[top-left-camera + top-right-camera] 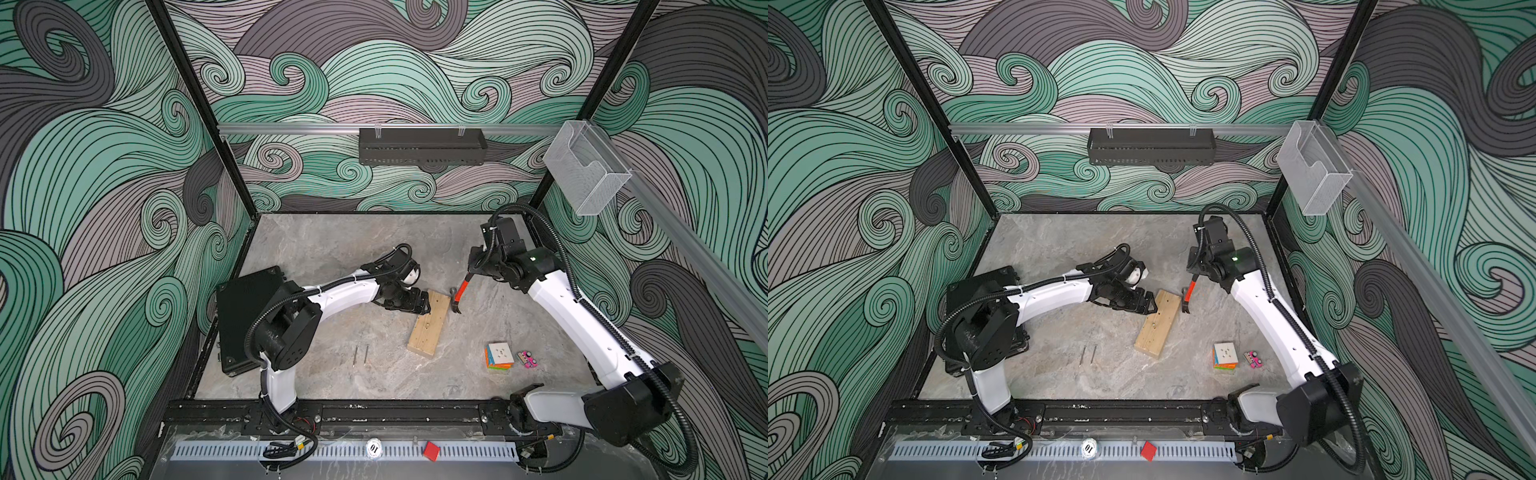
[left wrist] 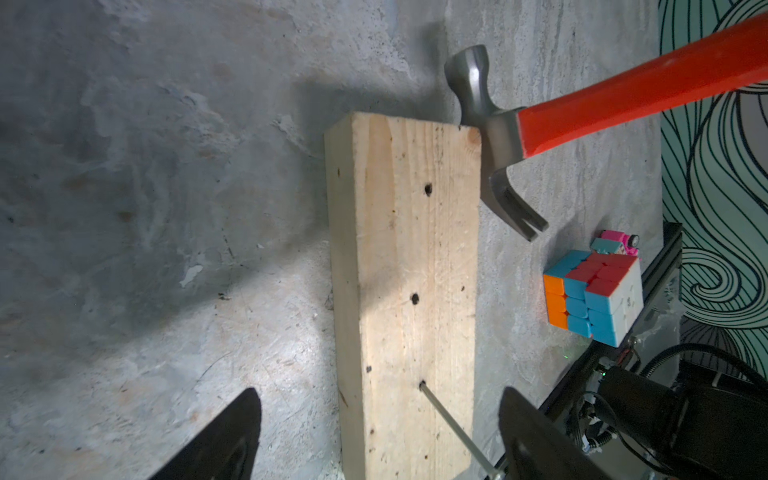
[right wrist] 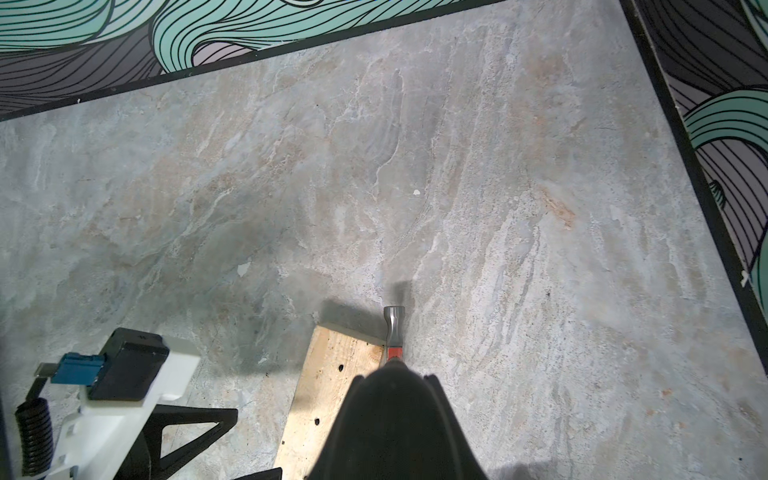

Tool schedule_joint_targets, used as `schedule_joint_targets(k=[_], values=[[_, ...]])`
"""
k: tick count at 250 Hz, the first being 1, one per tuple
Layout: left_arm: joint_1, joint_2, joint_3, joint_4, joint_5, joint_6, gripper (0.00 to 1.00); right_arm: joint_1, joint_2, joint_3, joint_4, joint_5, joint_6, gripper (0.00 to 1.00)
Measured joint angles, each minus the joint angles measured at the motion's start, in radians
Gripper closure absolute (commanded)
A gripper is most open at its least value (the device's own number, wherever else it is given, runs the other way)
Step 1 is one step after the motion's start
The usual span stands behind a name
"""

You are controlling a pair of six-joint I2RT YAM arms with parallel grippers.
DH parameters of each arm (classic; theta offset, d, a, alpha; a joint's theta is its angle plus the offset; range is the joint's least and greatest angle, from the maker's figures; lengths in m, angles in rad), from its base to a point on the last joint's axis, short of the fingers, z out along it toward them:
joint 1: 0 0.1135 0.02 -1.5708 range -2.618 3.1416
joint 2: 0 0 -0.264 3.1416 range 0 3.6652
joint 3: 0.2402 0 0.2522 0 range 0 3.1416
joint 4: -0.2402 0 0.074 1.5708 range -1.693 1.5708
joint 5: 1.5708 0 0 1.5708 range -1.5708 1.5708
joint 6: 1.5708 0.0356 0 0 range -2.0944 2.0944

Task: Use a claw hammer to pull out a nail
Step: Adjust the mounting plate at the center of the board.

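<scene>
The right gripper (image 1: 473, 272) pinches the claw hammer (image 2: 498, 137) by its handle, the head just beside the far end of the wooden block (image 2: 399, 249) mid-worktop. To my eye the pull hasn't begun: the nail (image 2: 453, 424) stands in the block unhooked, with the left gripper (image 1: 426, 303) spread wide over it.

Claw hammer (image 2: 582, 112): grey head, orange-red shaft; plank (image 2: 403, 291) pale; walls (image 1: 83, 187) teal-swirled.

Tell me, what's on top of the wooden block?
One nail sticks up slanted from the wooden block, plus two empty holes. How deep the nail goes inside is hidden by the wood.
</scene>
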Motion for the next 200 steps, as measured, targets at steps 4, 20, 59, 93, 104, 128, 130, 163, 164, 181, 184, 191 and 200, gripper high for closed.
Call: schedule_joint_targets(k=[4,20,59,93,104,128,130,163,164,181,184,191,200], values=[[0.000,0.000,-0.001,0.001,-0.002,-0.003,0.13,0.000,0.003,0.000,0.003,-0.006,0.002,0.98],[0.000,-0.001,-0.009,0.005,-0.008,-0.014,0.13,0.000,0.011,-0.002,0.016,-0.018,0.007,0.98],[0.002,-0.011,-0.045,0.008,-0.027,-0.035,0.13,-0.001,0.034,-0.003,0.050,-0.056,0.021,0.98],[0.008,-0.036,-0.077,0.006,-0.040,-0.048,0.13,0.000,0.063,-0.003,0.080,-0.092,0.026,0.98],[0.009,-0.046,-0.083,0.006,-0.044,-0.053,0.13,0.000,0.074,-0.003,0.089,-0.102,0.027,0.98],[0.014,-0.061,-0.095,0.010,-0.051,-0.058,0.13,0.001,0.088,0.005,0.105,-0.121,0.026,0.98],[0.014,-0.064,-0.096,0.010,-0.051,-0.059,0.13,0.002,0.089,0.006,0.105,-0.122,0.026,0.98],[0.021,-0.081,-0.114,0.013,-0.056,-0.064,0.13,0.005,0.103,0.023,0.109,-0.131,0.024,0.98],[0.021,-0.082,-0.115,0.013,-0.056,-0.064,0.13,0.005,0.103,0.024,0.109,-0.131,0.024,0.98],[0.023,-0.088,-0.127,0.011,-0.060,-0.066,0.13,0.006,0.104,0.031,0.109,-0.129,0.019,0.98],[0.023,-0.089,-0.128,0.011,-0.060,-0.066,0.13,0.006,0.104,0.032,0.109,-0.128,0.019,0.98],[0.023,-0.090,-0.132,0.011,-0.060,-0.066,0.13,0.006,0.103,0.035,0.108,-0.125,0.017,0.98],[0.023,-0.092,-0.138,0.010,-0.060,-0.066,0.13,0.006,0.103,0.039,0.107,-0.122,0.015,0.98]])
